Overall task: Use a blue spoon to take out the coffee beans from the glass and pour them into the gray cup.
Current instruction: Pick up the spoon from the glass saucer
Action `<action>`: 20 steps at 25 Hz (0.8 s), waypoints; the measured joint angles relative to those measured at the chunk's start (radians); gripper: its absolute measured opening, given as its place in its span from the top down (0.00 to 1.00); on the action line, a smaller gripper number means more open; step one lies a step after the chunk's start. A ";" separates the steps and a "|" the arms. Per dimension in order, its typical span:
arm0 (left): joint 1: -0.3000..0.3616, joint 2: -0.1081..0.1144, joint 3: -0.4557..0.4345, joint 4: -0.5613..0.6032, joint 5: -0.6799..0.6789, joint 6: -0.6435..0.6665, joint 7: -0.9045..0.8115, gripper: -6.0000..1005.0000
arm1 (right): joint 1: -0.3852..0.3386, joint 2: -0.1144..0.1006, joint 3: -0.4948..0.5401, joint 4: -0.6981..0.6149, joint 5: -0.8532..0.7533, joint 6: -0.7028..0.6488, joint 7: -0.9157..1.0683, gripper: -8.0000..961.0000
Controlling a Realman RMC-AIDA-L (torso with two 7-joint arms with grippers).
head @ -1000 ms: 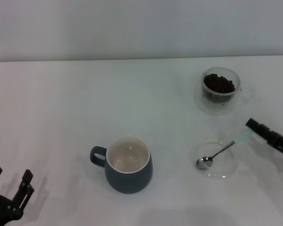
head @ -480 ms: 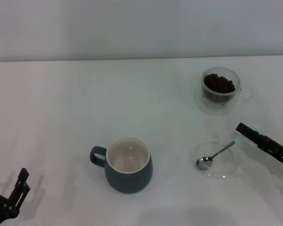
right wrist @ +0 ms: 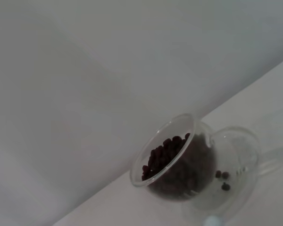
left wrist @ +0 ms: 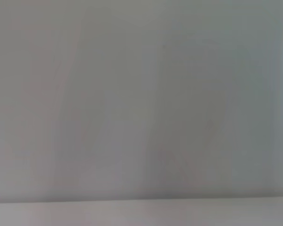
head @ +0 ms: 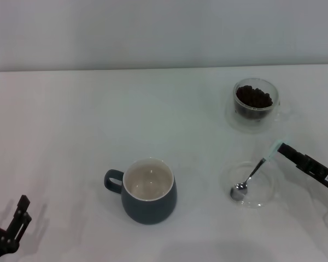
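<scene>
Looking down from the head, you find: right gripper (head: 280, 147) closing on the spoon (head: 251, 176) handle's tip, its bowl resting in a saucer (head: 265, 191); glass (head: 256, 103) of beans (head: 253, 96) behind; cup (head: 149, 190) centre; left gripper (head: 11, 228) parked, fingers spread. Right wrist: glass (right wrist: 188, 162), beans (right wrist: 172, 157). Left wrist: blank.
</scene>
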 joint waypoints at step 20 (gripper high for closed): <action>-0.016 0.002 0.000 -0.005 -0.024 0.000 0.000 0.27 | 0.000 0.000 0.003 -0.009 0.003 0.001 0.004 0.99</action>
